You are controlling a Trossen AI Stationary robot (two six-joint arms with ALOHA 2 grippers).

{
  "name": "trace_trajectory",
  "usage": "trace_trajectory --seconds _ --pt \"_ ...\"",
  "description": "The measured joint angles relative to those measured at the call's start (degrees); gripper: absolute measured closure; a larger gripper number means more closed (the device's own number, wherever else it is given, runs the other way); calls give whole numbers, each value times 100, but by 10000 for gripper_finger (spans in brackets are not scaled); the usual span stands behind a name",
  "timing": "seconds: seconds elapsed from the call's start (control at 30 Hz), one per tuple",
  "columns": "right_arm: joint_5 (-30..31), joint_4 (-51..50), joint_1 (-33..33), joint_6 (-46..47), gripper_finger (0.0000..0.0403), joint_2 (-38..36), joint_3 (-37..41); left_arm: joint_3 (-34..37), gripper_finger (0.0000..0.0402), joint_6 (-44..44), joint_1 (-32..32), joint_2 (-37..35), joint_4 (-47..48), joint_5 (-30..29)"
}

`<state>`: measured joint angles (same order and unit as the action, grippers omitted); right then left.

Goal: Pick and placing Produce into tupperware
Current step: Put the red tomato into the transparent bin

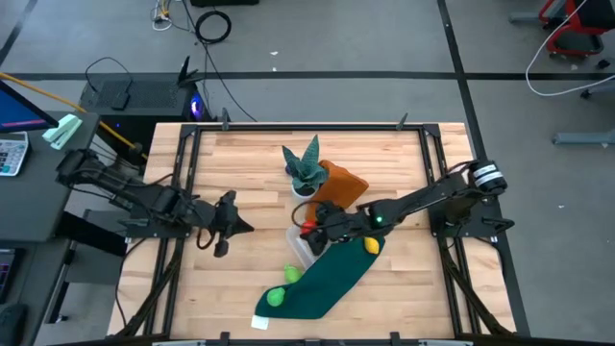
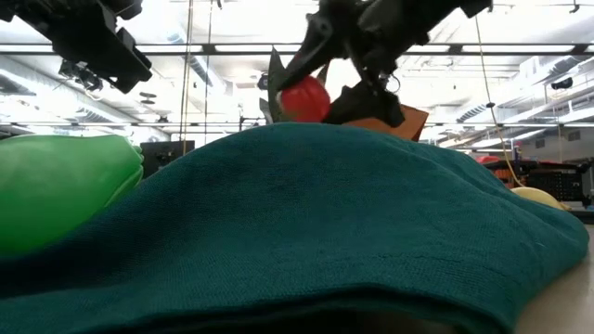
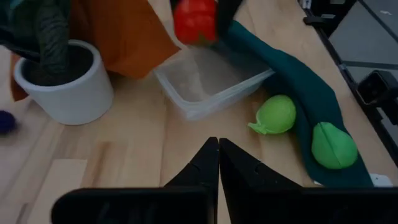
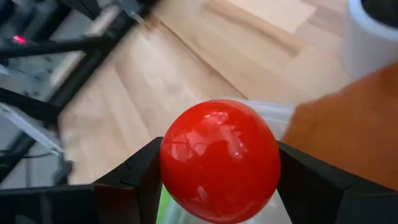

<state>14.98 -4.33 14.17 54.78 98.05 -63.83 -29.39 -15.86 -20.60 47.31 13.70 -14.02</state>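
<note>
My right gripper [image 1: 311,229] is shut on the red ball [image 4: 217,158] and hovers over the clear tupperware [image 3: 211,81], which stands on the table beside the dark green cloth [image 1: 332,279]. Two green pieces [image 3: 275,114] [image 3: 334,145] rest at and on the cloth's near end. The yellow piece [image 1: 370,245] lies on the cloth's far end. A purple piece [image 3: 5,121] shows at the left wrist view's edge, beyond the pot. My left gripper [image 3: 219,149] is shut and waits above the table, to the left of the box. My right gripper pinches the red ball's opposite sides [image 4: 171,168] between its two fingers [image 4: 134,180]. The arm reaches in from the table's right, slanting down. The ball [image 2: 304,98] is lifted clear, above the tupperware.
A spiky plant in a white pot [image 3: 65,87] stands just beyond the tupperware, with an orange cloth [image 1: 341,183] beside it. The green cloth fills the low view's foreground. Bare wood [image 1: 240,163] lies on the table's far left.
</note>
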Motion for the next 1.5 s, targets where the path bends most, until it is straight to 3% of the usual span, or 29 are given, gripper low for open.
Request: trace_trajectory --seconds 0.17,0.53,1.5 --pt "-64 -673 11 -150 182 490 -682 0 378 0 116 -2 45 3" --pt "-394 -3233 -65 -682 182 1282 -2221 0 388 0 126 -2 141 7" --pt "-985 -3291 -326 -386 182 1905 -2189 -9 374 -42 125 -4 275 9"
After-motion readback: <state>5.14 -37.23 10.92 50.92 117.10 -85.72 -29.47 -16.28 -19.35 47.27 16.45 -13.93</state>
